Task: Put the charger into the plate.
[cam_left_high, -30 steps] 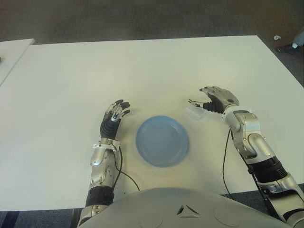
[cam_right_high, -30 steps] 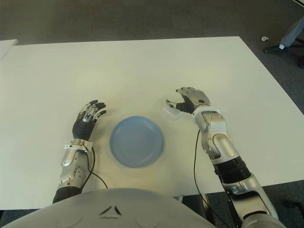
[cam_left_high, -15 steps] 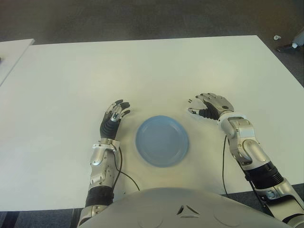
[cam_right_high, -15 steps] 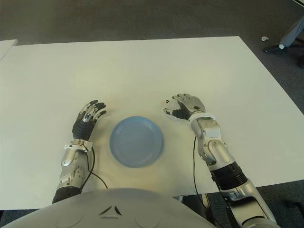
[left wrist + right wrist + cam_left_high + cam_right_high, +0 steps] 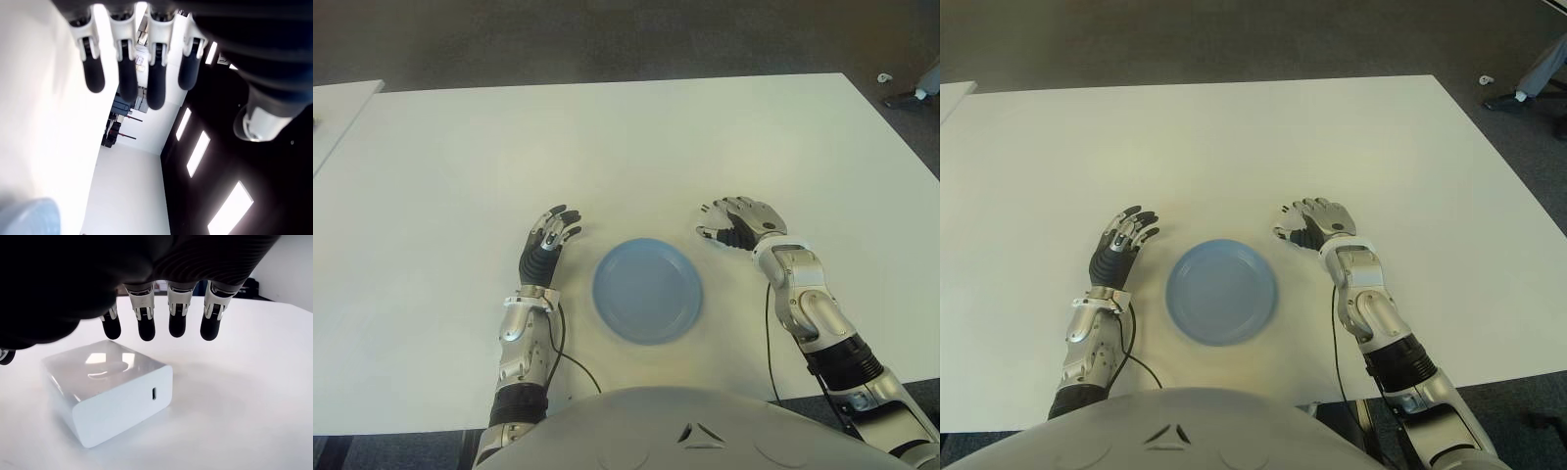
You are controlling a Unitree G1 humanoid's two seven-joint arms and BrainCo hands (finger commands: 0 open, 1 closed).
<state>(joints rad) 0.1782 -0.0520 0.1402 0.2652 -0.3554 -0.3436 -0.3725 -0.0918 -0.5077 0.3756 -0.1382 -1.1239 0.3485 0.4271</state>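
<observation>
Right hand (image 5: 736,221) over charger (image 5: 107,389), not grasping.
Fingers spread, empty; charger directly beneath, plate (image 5: 648,290) at its 8 o'clock. Left hand (image 5: 548,245) open at plate's 9.

A: Our count on the table (image 5: 607,137)?
B: We log one charger (image 5: 107,389), one blue plate (image 5: 647,290).
A: Hands?
B: Two: left hand (image 5: 548,243), right hand (image 5: 736,221).

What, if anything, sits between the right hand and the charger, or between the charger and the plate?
Nothing visible. The right hand hovers open directly over the charger, fingers not closed on it. Only bare table separates it from the blue plate.
</observation>
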